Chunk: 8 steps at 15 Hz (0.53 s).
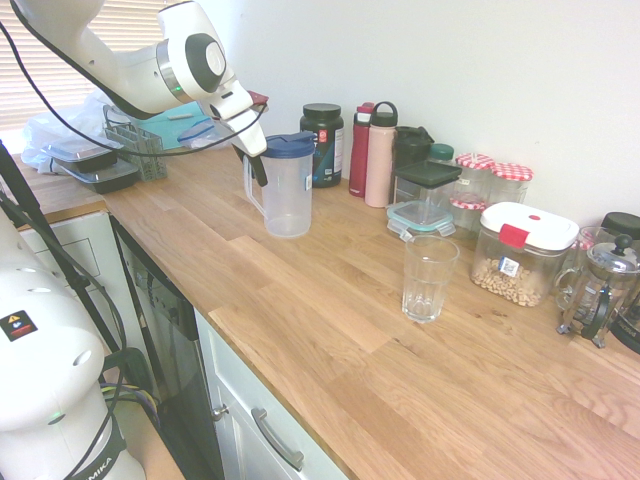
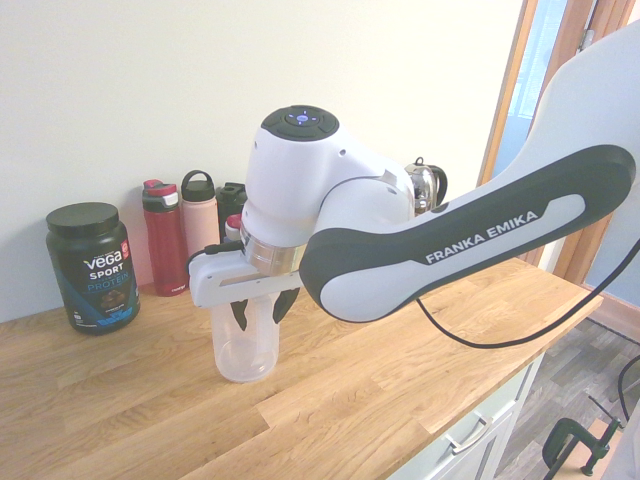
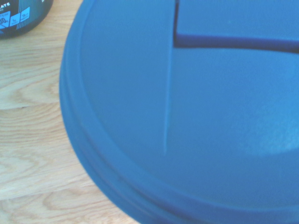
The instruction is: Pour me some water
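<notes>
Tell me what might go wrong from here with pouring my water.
The gripper has its fingers apart beside the clear plastic jug, at its handle side; closing off-centre might tip or nudge it.

The jug's round blue lid is on. If its spout isn't open or facing the right way, water could dribble or not flow.

The empty clear drinking glass stands near a white-lidded container of beige food, so a poor pour might splash that or topple the glass.

Jug [image 1: 289,190] (lidded) on counter [image 1: 300,330], glass [image 1: 429,279] beyond
</notes>
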### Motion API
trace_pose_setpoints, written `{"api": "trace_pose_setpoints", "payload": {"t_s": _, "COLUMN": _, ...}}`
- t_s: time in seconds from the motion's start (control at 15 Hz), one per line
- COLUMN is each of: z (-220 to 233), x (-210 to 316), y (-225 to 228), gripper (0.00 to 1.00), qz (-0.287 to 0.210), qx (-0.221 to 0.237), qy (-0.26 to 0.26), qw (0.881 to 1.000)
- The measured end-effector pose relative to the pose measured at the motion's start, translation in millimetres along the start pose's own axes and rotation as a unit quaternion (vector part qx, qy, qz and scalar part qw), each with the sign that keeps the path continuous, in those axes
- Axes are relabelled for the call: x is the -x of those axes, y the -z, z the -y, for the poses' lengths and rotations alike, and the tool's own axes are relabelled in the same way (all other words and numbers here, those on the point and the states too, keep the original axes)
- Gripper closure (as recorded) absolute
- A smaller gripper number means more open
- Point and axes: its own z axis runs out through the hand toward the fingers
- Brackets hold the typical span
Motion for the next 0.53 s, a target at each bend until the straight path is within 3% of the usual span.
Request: {"api": "trace_pose_setpoints", "payload": {"t_s": 0.53, "z": 0.4, "x": 5.3, "y": 2.0, "gripper": 1.00, "qz": 0.004, "qx": -0.006, "qy": 0.004, "qw": 1.000}}
